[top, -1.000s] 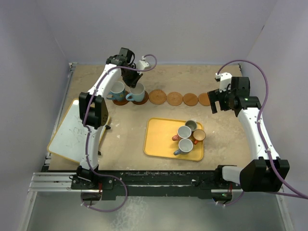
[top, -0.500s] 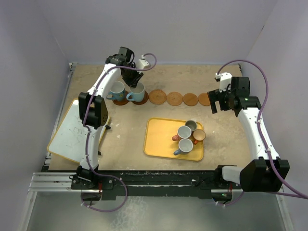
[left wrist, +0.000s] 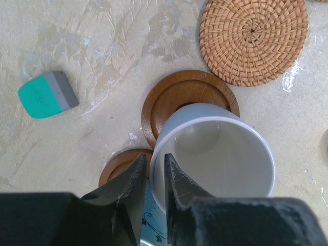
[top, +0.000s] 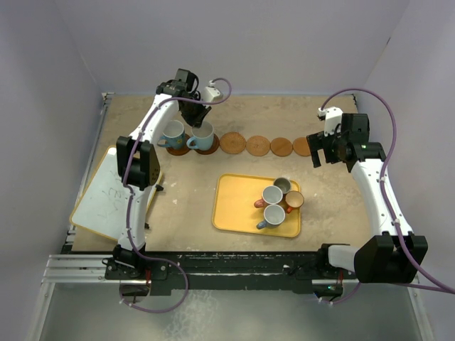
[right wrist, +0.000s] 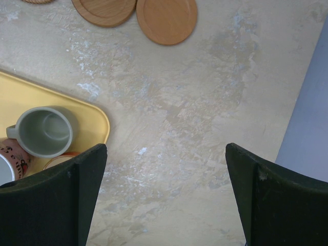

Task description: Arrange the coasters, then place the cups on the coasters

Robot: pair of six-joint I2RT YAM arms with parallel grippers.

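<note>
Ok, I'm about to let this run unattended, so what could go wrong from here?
1. The left gripper pinches the rim of the blue mug on its dark coaster; a sloppy release could drag or tip it.
2. The other blue mug stands close beside, so the gripper may nudge it.
3. The four mugs on the yellow tray are bunched together, so picking one could knock its neighbours.

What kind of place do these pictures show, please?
Probably a robot test cell in a lab, not a home: a table boxed in by plain walls, a left arm and a right arm bolted to a metal rail at its near edge, and mugs staged on a yellow tray.
</note>
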